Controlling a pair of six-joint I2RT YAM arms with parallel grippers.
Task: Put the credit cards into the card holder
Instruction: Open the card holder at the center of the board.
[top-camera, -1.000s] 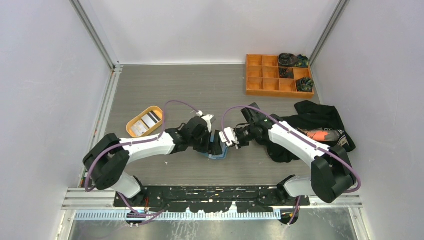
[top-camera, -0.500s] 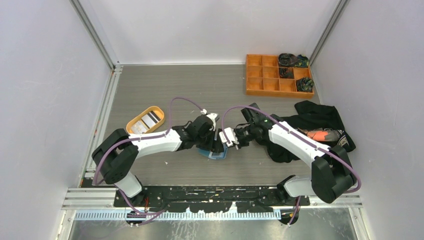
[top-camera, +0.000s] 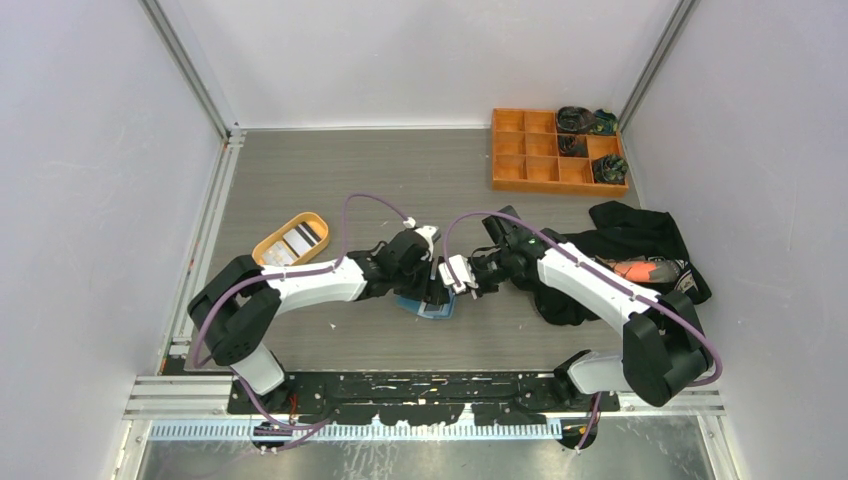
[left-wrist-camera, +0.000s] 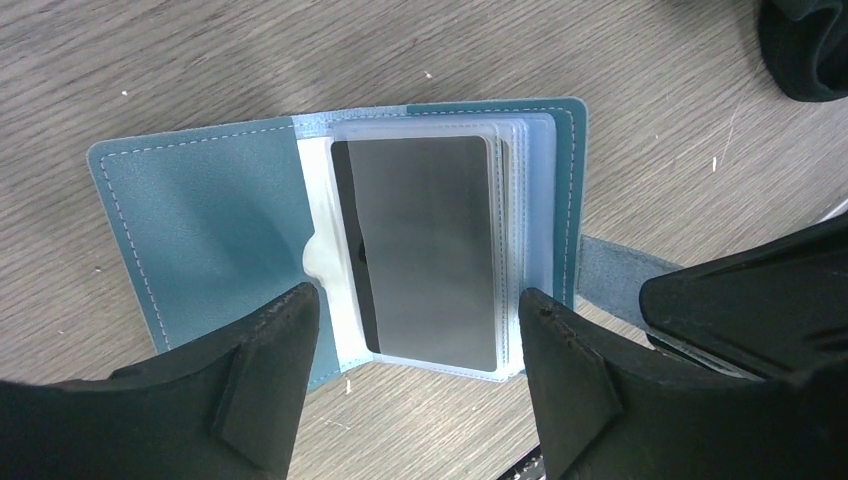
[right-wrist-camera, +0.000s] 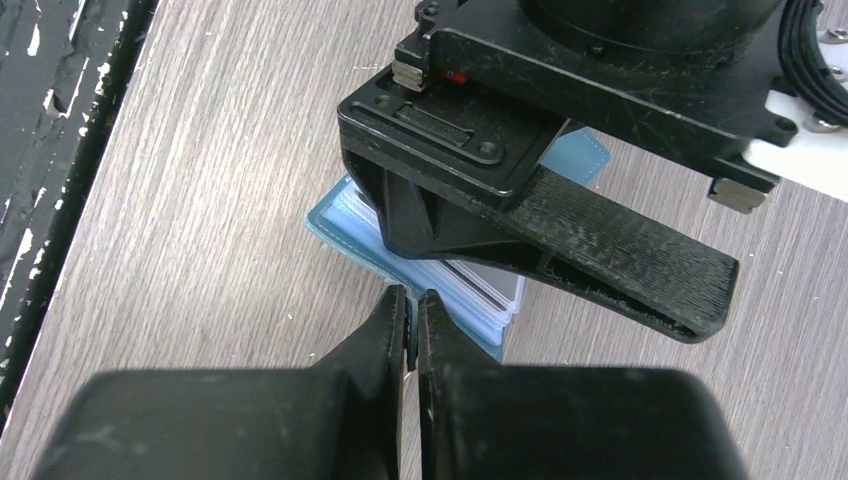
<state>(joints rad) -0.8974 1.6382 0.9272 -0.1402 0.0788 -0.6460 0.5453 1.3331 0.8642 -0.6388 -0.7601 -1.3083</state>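
Observation:
The blue card holder lies open on the table, and a grey credit card with a dark stripe sits in its clear pocket. My left gripper hovers open just above it, with nothing between its fingers. My right gripper is shut on the holder's tab at the holder's edge. From above, both grippers meet over the holder at mid-table, the left gripper beside the right gripper. More credit cards lie in the orange oval tray.
An orange compartment box holding dark items stands at the back right. A heap of black cloth with an orange object lies on the right, beside my right arm. The black mounting rail runs along the near edge.
My left gripper has barely moved, staying over the open holder. The right gripper has stayed in place, shut on the tab.

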